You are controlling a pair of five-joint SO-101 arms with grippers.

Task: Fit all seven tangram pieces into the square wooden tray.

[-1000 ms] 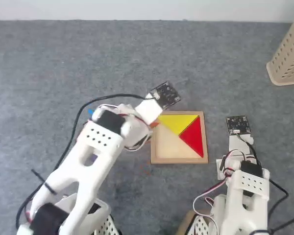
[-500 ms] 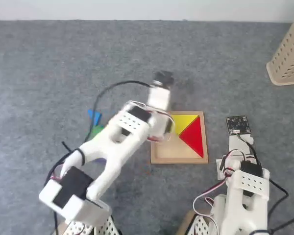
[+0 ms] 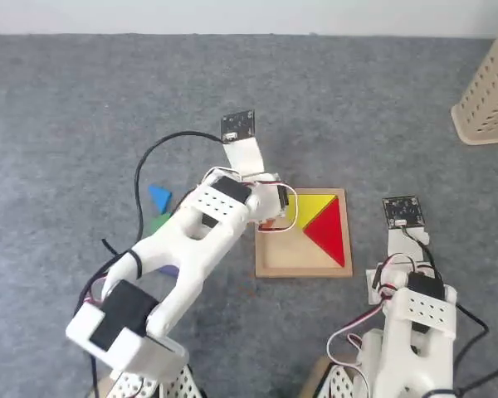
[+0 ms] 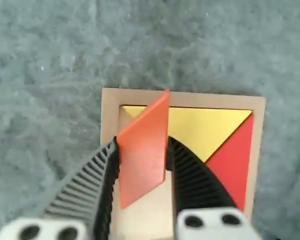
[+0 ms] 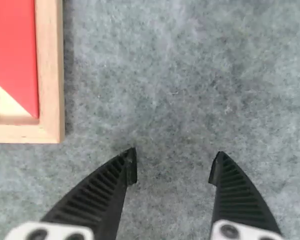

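Grey carpet (image 3: 83, 108) holds the wooden tray (image 3: 303, 271). My left gripper (image 4: 142, 146) pinches the orange piece (image 4: 149, 117) above its bare spot, ready to drop.

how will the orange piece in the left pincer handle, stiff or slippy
The orange piece looks like a flat, rigid slab with straight edges, so it probably won't flex in the left pincer. It seems pinched across its edges and sits tilted, so it may pivot or slip. Being flat, it should lie still in the tray rather than roll.
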